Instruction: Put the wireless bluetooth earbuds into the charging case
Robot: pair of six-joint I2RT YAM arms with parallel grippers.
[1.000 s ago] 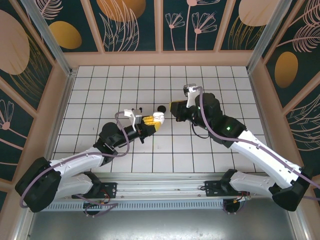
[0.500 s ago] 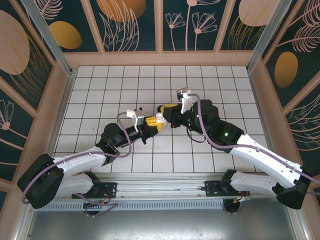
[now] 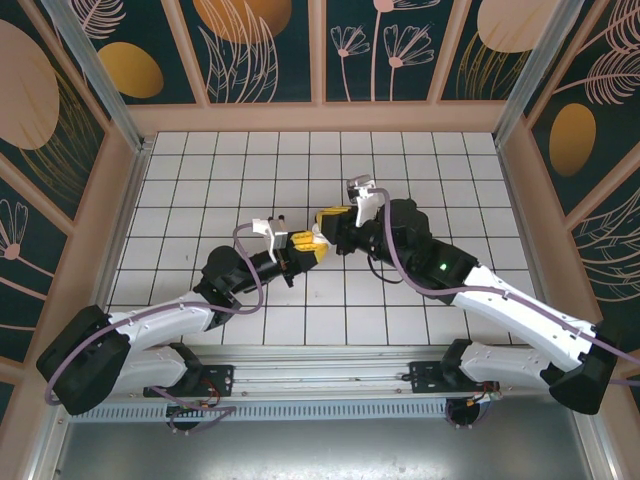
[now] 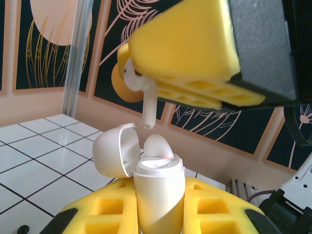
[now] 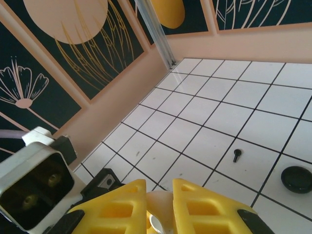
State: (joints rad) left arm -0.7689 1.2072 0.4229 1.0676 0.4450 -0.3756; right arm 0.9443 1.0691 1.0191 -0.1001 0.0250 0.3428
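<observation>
1. The left gripper (image 3: pixel 303 247) is clamped on the white charging case (image 4: pixel 158 187), its yellow pads pressing on both sides and holding it upright near the middle of the tiled floor (image 3: pixel 200 180).
2. The case's lid (image 4: pixel 114 153) is flipped open to the left, and one whitish bud (image 4: pixel 156 145) already sits in its mouth.
3. Just right of it, the right gripper (image 3: pixel 328 222) is closed on a second white earbud (image 4: pixel 148 105). It hangs directly over the open case with its stem pointing down, the tip just short of the rim.
4. From the right wrist, a black earbud (image 5: pixel 237 154) lies on a tile, with a dark round object (image 5: pixel 296 179) near it to the right.
</observation>
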